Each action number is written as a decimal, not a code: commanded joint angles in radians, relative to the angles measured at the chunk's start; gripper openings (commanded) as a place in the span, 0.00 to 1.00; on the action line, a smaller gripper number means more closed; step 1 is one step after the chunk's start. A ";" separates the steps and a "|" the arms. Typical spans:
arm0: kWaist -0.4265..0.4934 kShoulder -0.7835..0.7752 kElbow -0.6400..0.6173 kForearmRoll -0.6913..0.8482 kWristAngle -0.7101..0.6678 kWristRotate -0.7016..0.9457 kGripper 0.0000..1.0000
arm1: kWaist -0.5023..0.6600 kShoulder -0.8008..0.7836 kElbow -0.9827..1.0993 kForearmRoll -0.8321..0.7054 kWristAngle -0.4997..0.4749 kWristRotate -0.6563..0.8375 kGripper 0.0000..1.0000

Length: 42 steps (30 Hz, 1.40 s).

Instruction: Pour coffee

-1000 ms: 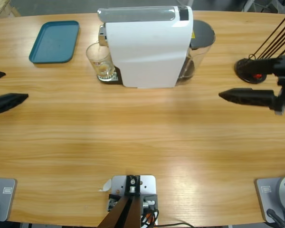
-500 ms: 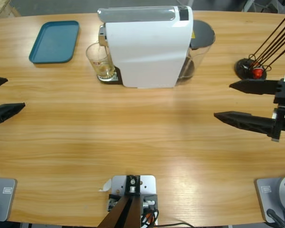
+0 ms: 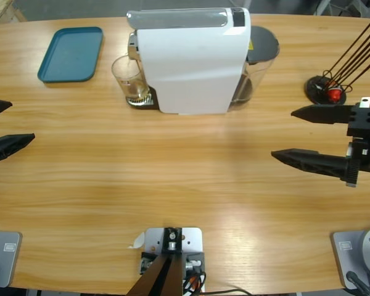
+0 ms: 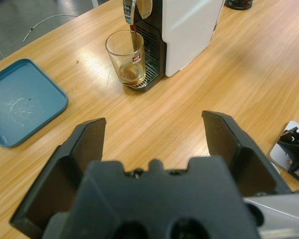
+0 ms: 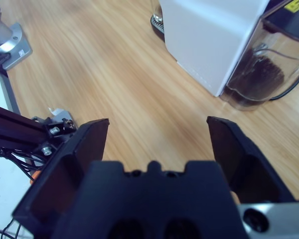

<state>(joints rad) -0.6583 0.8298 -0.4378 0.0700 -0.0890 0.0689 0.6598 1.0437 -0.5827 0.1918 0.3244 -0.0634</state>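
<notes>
Coffee (image 4: 131, 75): a shallow dark-brown pool at the bottom of the glass tumbler (image 4: 129, 59), with a thin stream falling into it from the spout (image 4: 132, 9) above; that is your task's thing, and it sits under the machine's nose, on the drip grate.

Left claw (image 4: 153, 133): jaws spread wide, nothing between them; it hangs above bare counter (image 3: 172, 172), pointed at the tumbler but well apart from it; in the high view only its two tips (image 3: 1, 127) show at the picture's left edge.

Right claw (image 5: 158, 130): likewise wide open and empty; it looks along the counter toward the white machine (image 5: 209, 35) and the water tank (image 5: 261, 69); in the high view it comes in at the right edge (image 3: 302, 134), well clear of the machine.

Step in hand, as I judge it: brewing; the machine is doing the pouring, both claws stand off and wait.

Next move, by my reckoning: let the stream stop before you reach in; then bring the left claw level to the tumbler, jaws either side of the glass wall, and close gently; the glass is smooth, and it stands close under the spout, so draw it out sideways, not up.

Count: one tumbler; one machine; one tank; one teal tray (image 3: 71, 53), bare; one black stand with thin dark sticks (image 3: 325, 88); two claws.
</notes>
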 commanded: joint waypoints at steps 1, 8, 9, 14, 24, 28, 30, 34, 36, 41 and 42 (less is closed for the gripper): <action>0.006 -0.008 0.047 -0.014 -0.002 -0.009 0.83 | 0.007 0.022 0.036 0.002 0.010 0.013 0.87; 0.006 -0.003 0.048 -0.015 0.002 -0.012 0.83 | 0.007 0.021 0.040 0.003 0.006 0.013 0.87; 0.006 -0.003 0.047 -0.015 0.002 -0.012 0.83 | 0.007 0.018 0.041 0.003 0.005 0.013 0.87; 0.006 -0.004 0.048 -0.014 0.005 -0.016 0.83 | 0.007 0.021 0.041 0.003 0.001 0.013 0.87; 0.006 -0.011 0.051 -0.015 0.005 -0.023 0.83 | 0.007 0.013 0.044 0.005 0.005 0.013 0.87; 0.006 -0.015 0.051 -0.015 0.005 -0.024 0.83 | 0.007 0.013 0.044 0.005 0.005 0.013 0.87; 0.006 -0.015 0.052 -0.015 0.005 -0.025 0.83 | 0.007 0.014 0.044 0.005 0.005 0.013 0.87; 0.006 -0.015 0.053 -0.015 0.005 -0.026 0.83 | 0.007 0.015 0.044 0.005 0.005 0.013 0.87; 0.006 -0.015 0.053 -0.015 0.005 -0.026 0.83 | 0.007 0.018 0.044 0.005 0.005 0.013 0.87; 0.006 -0.013 0.053 -0.014 0.005 -0.026 0.83 | 0.007 0.027 0.043 0.005 0.005 0.013 0.87; 0.006 -0.011 0.052 -0.014 0.005 -0.026 0.83 | 0.007 0.027 0.043 0.005 0.007 0.013 0.87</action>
<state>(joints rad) -0.6583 0.8285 -0.4231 0.0697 -0.0885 0.0607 0.6598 1.0530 -0.5701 0.1918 0.3244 -0.0634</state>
